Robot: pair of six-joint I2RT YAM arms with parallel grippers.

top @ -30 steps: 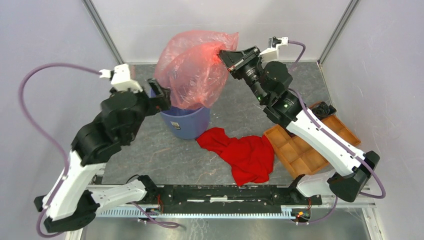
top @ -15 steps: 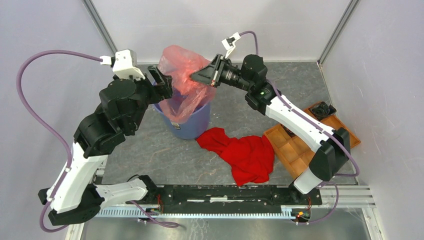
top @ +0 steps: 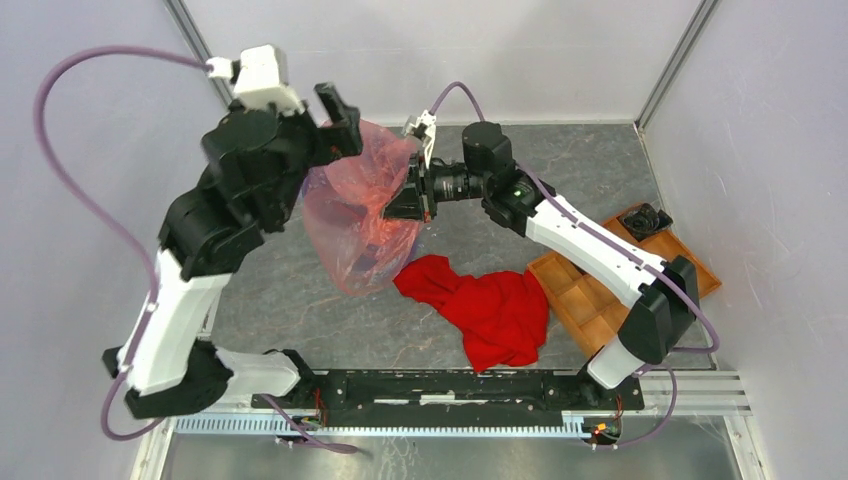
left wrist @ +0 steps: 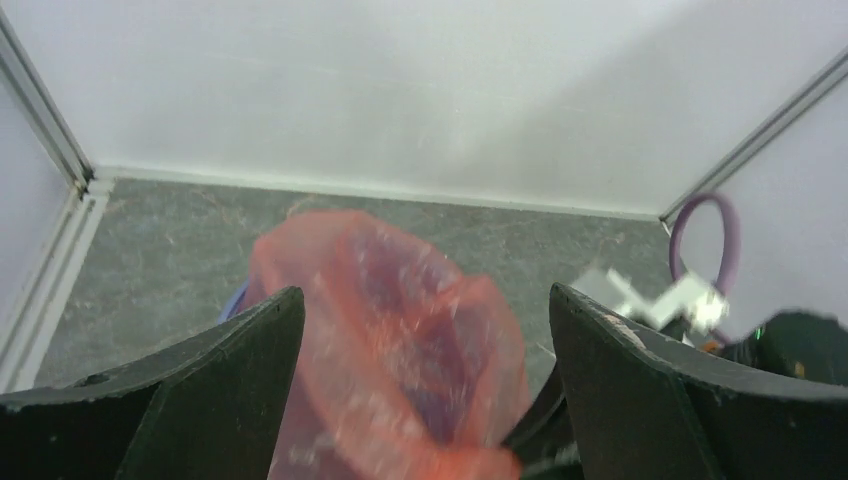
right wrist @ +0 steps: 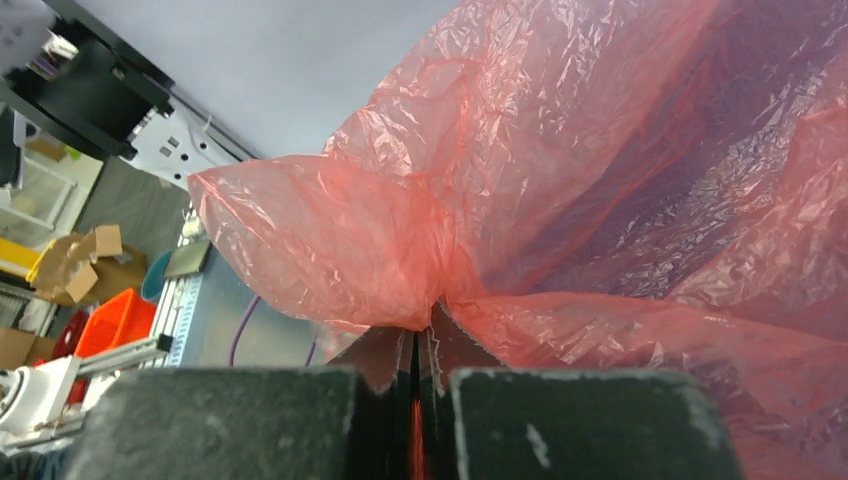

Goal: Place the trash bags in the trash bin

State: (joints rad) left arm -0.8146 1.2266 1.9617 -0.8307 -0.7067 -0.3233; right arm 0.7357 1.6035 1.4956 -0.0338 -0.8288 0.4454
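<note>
**Two arms, one bag: film drapes over the bin, not yet inside it**

One pinch carries the work. The right gripper [top: 393,207] is clamped shut on a gathered fold of the trash bag [top: 352,215], the film bunched between its closed jaws in the right wrist view. The left gripper [top: 340,115] hovers above the bag's far edge with fingers wide apart, holding nothing.

The bag hangs billowed over the trash bin [left wrist: 238,296], which shows only as a bluish sliver beside the film and a dark tint through it. The bag's long axis runs from the raised far end down toward the near edge of the table. Its lower end trails close beside the red cloth [top: 490,308]. Where the bag's mouth lies cannot be told.

Doing this step well likely means bringing the pinched fold over the bin's middle and lowering it, so the film collapses inward and does not slide down the outer wall. The free left gripper is placed to press the puffed top down. Trapped air and slippery film are the likely risks.
</note>
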